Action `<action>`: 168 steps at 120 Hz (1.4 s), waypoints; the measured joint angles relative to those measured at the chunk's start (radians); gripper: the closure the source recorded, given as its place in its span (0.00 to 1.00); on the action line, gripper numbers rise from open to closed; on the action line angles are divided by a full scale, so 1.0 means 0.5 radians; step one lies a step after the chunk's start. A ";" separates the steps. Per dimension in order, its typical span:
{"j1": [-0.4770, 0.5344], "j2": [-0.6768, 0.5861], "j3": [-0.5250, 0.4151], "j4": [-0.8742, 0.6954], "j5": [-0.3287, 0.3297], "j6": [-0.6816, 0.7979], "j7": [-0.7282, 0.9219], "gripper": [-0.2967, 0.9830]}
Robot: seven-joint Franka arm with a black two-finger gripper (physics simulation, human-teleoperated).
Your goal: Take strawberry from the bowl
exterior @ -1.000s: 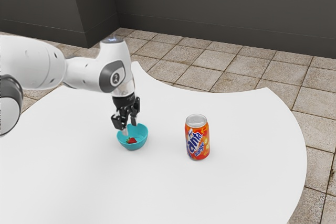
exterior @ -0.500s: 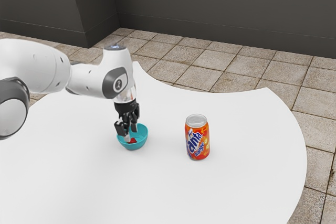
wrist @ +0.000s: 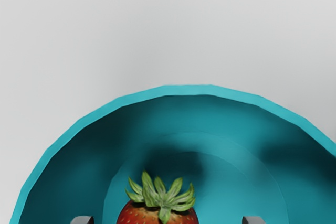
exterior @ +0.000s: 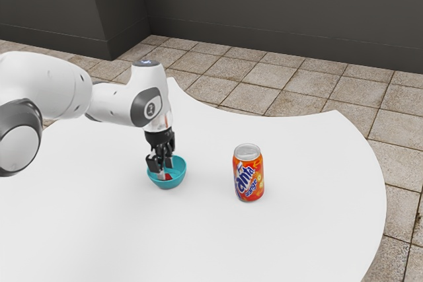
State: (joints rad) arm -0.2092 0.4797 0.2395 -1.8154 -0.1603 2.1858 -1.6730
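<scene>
Down in the smooth round bowl [wrist: 186,90], the jaws stand apart, a leafy, speckled strawberry [wrist: 156,215] between them

My ext. cam looks from beside the arm [exterior: 109,102], angled down across the desk [exterior: 304,229], far enough back to get floor [exterior: 264,84] & wall [exterior: 277,4] bkgd. Wrist cam, at the arm's end, faces down into the bowl [wrist: 189,90], v. close. Both share bowl, nearby desk &, prob., the strawberry [wrist: 157,215], just a red bit in ext. view.
</scene>
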 joint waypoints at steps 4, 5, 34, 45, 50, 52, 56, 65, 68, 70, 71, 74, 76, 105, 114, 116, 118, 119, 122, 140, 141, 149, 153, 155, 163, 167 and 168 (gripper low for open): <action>0.001 0.005 0.000 0.002 0.000 0.000 -0.004 0.51; 0.002 0.007 0.000 0.003 0.000 0.001 -0.004 0.51; -0.001 0.043 -0.001 0.043 0.000 0.002 -0.024 0.52; -0.001 0.069 -0.002 0.060 -0.001 0.003 -0.030 0.52; 0.000 0.088 -0.002 0.075 -0.001 0.003 -0.032 0.53; 0.000 0.093 -0.003 0.080 -0.001 0.003 -0.033 0.53; 0.001 0.101 -0.003 0.090 -0.001 0.003 -0.035 0.53; 0.001 0.109 -0.003 0.099 -0.001 0.003 -0.038 0.54; 0.001 0.110 -0.003 0.100 0.000 0.003 -0.039 0.54; 0.001 0.111 -0.003 0.100 0.000 0.003 -0.040 0.55; 0.001 0.111 -0.003 0.101 0.000 0.003 -0.041 0.55; 0.001 0.111 -0.004 0.101 0.000 0.003 -0.042 0.55; 0.000 0.111 -0.004 0.101 0.000 0.003 -0.042 0.56; -0.006 0.112 -0.002 0.100 0.001 0.001 -0.049 0.63; -0.005 0.112 -0.001 0.099 0.001 0.000 -0.050 0.66; -0.005 0.112 -0.001 0.099 0.001 -0.001 -0.050 0.66; -0.005 0.112 -0.001 0.099 0.000 -0.001 -0.050 0.67; -0.005 0.112 -0.001 0.099 0.000 -0.001 -0.050 0.67; -0.006 0.112 -0.001 0.099 0.000 -0.002 -0.051 0.68; -0.005 0.114 0.000 0.099 -0.001 -0.006 -0.051 0.71; -0.005 0.114 0.000 0.099 -0.001 -0.007 -0.051 0.71; -0.005 0.115 0.000 0.099 -0.002 -0.009 -0.050 0.72; -0.005 0.116 0.000 0.098 -0.002 -0.010 -0.050 0.72; -0.005 0.117 0.000 0.098 -0.002 -0.011 -0.049 0.72; -0.005 0.118 0.000 0.097 -0.001 -0.012 -0.049 0.73; -0.005 0.118 0.000 0.097 -0.001 -0.013 -0.049 0.74; -0.006 0.118 0.000 0.097 -0.001 -0.014 -0.049 0.74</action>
State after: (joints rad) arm -0.2121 0.5386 0.2393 -1.7670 -0.1607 2.1790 -1.6974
